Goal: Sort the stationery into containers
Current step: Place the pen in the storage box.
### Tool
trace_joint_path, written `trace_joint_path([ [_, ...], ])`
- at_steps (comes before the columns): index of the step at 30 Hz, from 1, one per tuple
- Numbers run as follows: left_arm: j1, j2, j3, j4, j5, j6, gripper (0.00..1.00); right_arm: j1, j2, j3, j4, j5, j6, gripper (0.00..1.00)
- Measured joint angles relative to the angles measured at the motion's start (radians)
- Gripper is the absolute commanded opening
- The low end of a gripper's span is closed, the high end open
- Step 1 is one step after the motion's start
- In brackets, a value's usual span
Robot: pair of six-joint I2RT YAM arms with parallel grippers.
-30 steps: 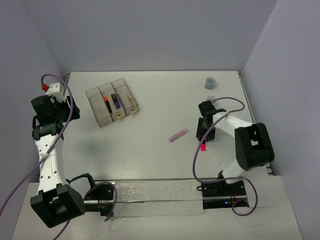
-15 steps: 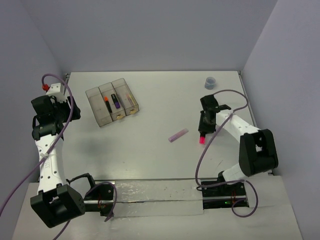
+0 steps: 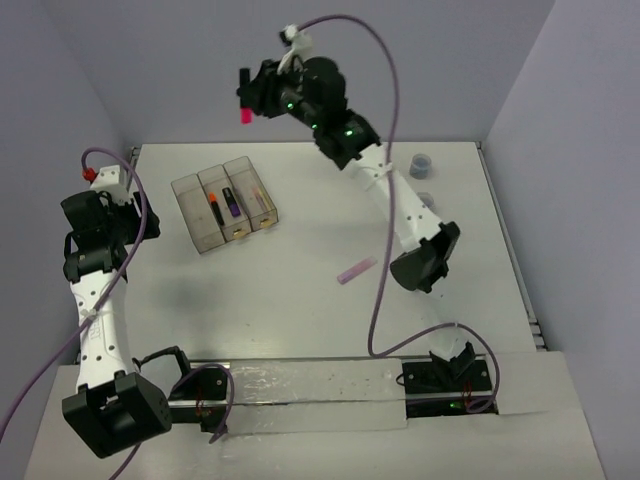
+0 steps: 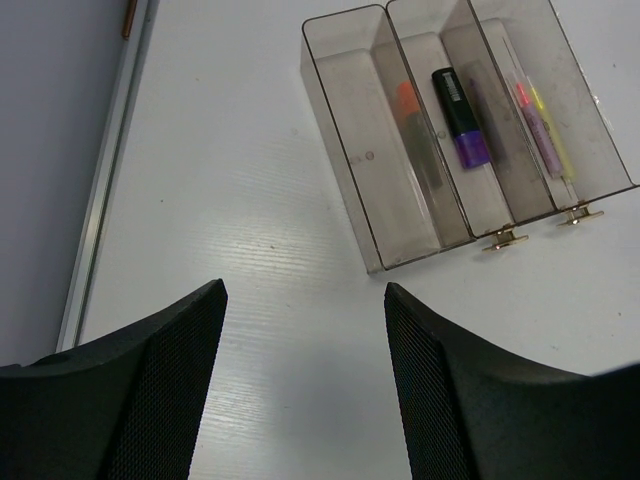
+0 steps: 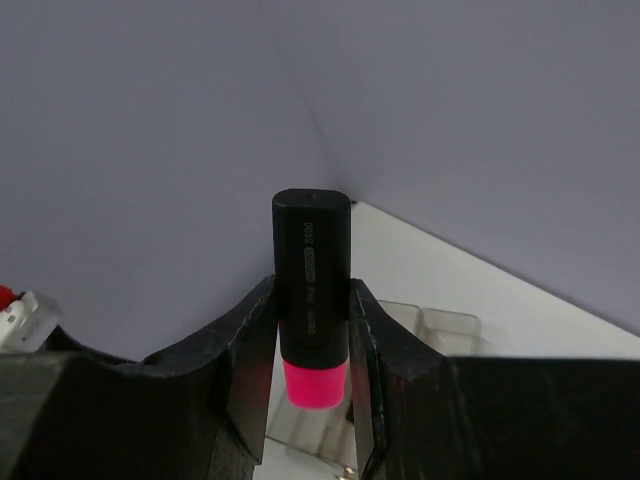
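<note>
Now my right claw (image 5: 312,335) is clamped on the pink marker (image 3: 245,115), high over the far edge of the bench. My left claw (image 4: 302,295) stands apart near the left edge. The bins (image 3: 188,218) sit by the far left corner.

Black, pink-tipped marker (image 5: 312,285); seemingly lilac marker (image 3: 357,270)
</note>
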State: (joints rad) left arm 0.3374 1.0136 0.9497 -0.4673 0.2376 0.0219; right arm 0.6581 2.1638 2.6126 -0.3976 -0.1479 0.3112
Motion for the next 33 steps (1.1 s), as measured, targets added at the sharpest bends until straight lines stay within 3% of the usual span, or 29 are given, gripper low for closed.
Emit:
trace_joint_path([
  [5,0.000,-0.033,-0.005,0.005,-0.007,0.000,0.72,0.074,0.137,-0.174,0.191,-0.051,0.030,0.00],
  [9,0.003,-0.034,-0.008,0.007,-0.011,0.000,0.72,0.114,0.367,-0.087,0.249,-0.014,0.023,0.00],
  [13,0.005,-0.034,-0.014,0.008,-0.013,0.001,0.72,0.134,0.411,-0.167,0.257,0.020,0.008,0.00],
  [19,0.005,-0.032,-0.022,0.007,-0.013,0.001,0.72,0.167,0.428,-0.129,0.263,0.084,-0.028,0.02],
  [27,0.006,-0.033,-0.022,0.007,-0.013,0.001,0.72,0.206,0.419,-0.143,0.268,0.181,-0.093,0.41],
  [30,0.006,-0.034,-0.022,0.007,-0.013,0.001,0.72,0.210,0.417,-0.162,0.269,0.191,-0.099,0.64],
  [33,0.007,-0.035,-0.022,0.007,-0.013,0.001,0.72,0.208,0.417,-0.164,0.267,0.190,-0.101,0.70],
])
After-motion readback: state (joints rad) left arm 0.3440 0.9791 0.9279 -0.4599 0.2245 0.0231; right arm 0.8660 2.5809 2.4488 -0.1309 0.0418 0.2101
